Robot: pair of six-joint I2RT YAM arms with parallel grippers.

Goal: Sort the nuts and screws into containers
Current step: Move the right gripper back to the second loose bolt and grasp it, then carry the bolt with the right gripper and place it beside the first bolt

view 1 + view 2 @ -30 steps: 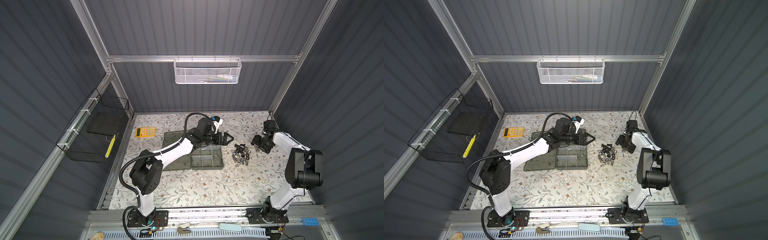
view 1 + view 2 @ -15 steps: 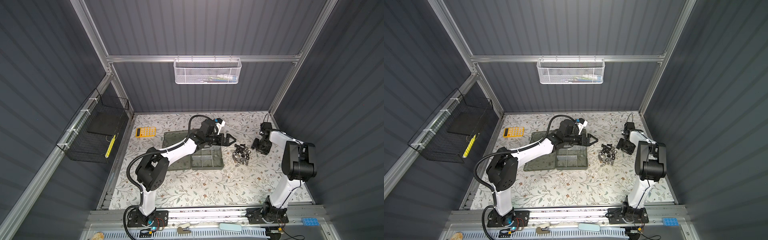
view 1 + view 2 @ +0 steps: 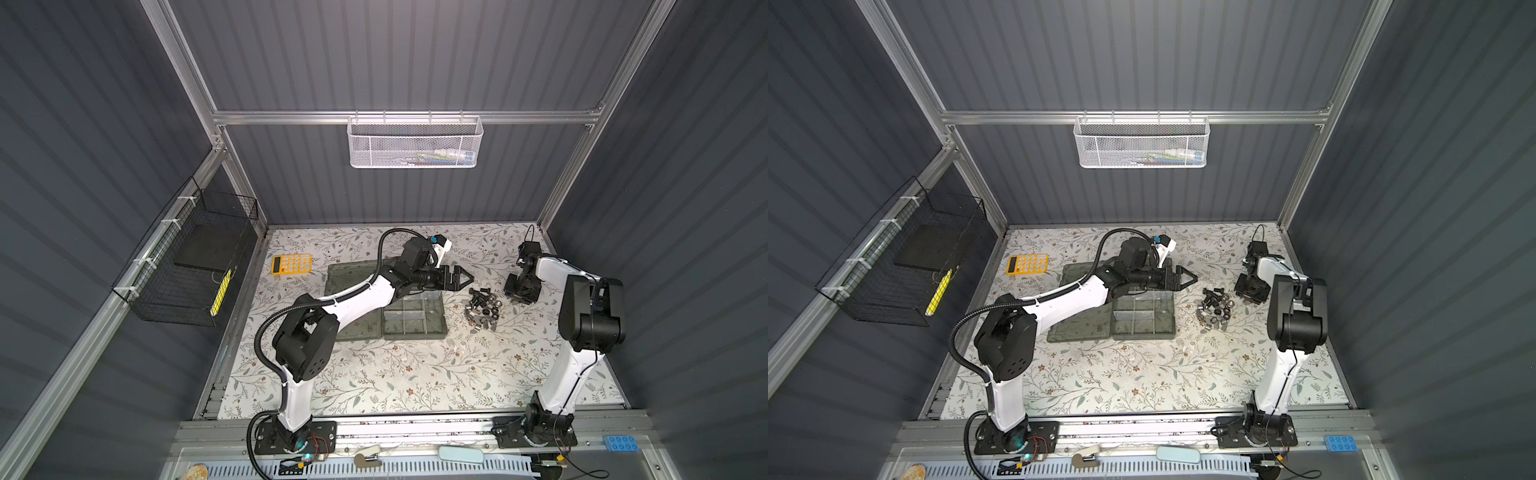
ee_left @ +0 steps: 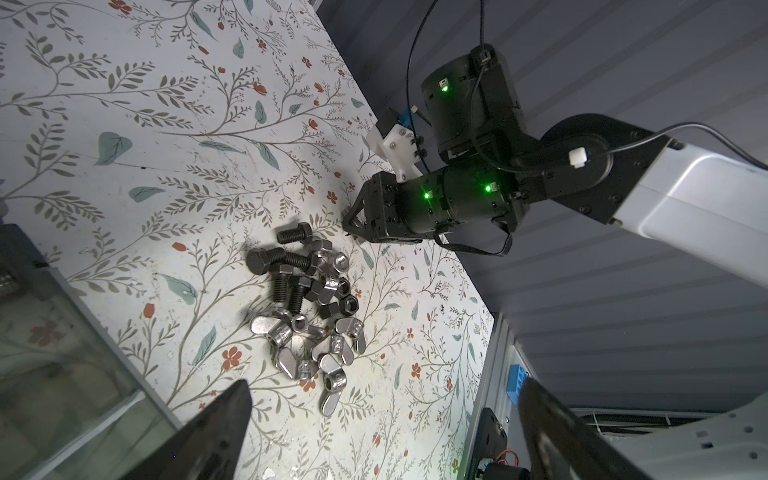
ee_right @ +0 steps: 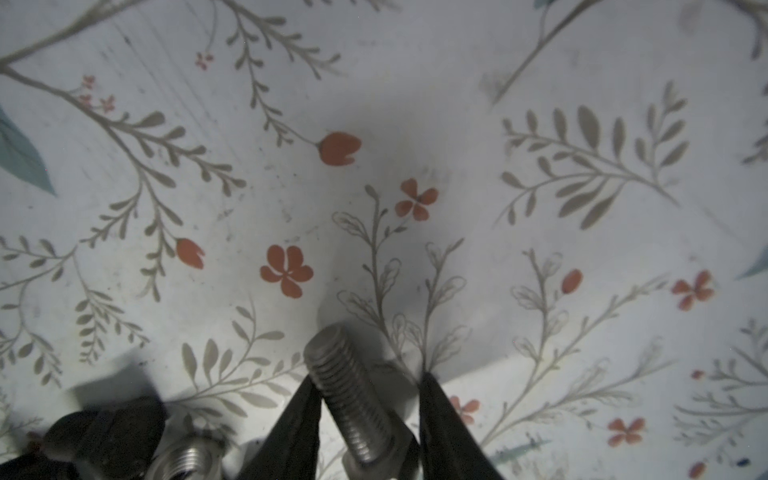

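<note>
The left arm (image 3: pixel 357 303) stretches from lower left to the frame's centre, its gripper (image 3: pixel 464 281) level, jaws spread wide. The right arm (image 3: pixel 590 307) folds steeply at right, wrist bent down. Its gripper (image 3: pixel 512 292) is low at the worktop (image 3: pixel 395 374), jaws narrowed about a screw (image 5: pixel 353 399); grip unclear.

In both top views a floral table cover (image 3: pixel 374 374) fills the lower middle of the frame. A yellow calculator (image 3: pixel 291 263) lies at its upper left, just left of a flat translucent lid (image 3: pixel 349 275). At upper centre a white mesh basket (image 3: pixel 415 143) hangs from an aluminium crossbar (image 3: pixel 291 117); its contents are too small to tell. At the left edge a black wire basket (image 3: pixel 166 299) holds a dark flat slab (image 3: pixel 208 247) and a yellow strip (image 3: pixel 220 291). A blue studded block (image 3: pixel 621 444) sits at lower right and a pale blue oblong (image 3: pixel 461 454) at bottom centre.
</note>
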